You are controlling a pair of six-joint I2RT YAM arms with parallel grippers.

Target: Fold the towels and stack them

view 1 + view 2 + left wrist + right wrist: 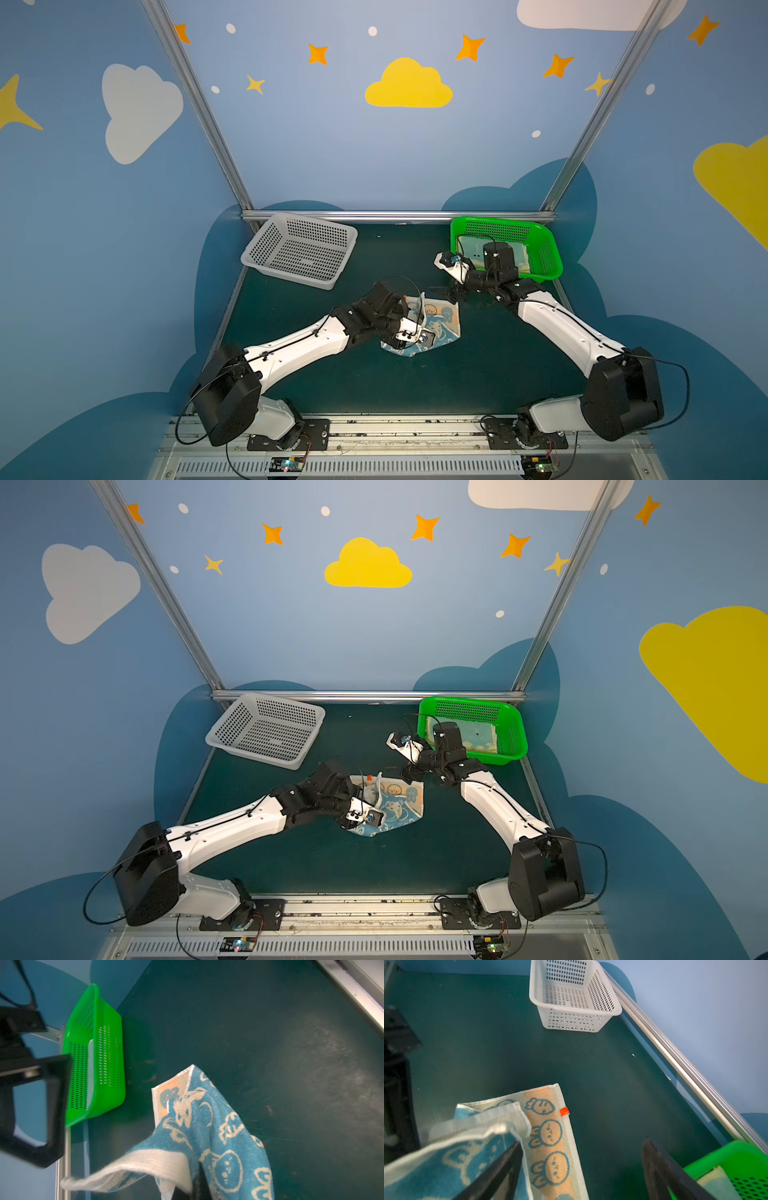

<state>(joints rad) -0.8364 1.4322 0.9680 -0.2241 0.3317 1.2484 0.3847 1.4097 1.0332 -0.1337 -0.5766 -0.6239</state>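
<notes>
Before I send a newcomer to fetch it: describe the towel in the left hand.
On the dark green mat, look centre, nearer than the green basket. The towel there, edge pinched by the left hand, is blue with cream rabbit outlines; the basket's towel is pale.

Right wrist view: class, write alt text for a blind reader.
A blue-and-cream rabbit towel lies rumpled on the dark green table, over an orange strip of rabbit outlines. The right tool stands open, its black fingers holding nothing. A white basket sits beyond; a green basket, partly in frame, holds a pale towel.
</notes>
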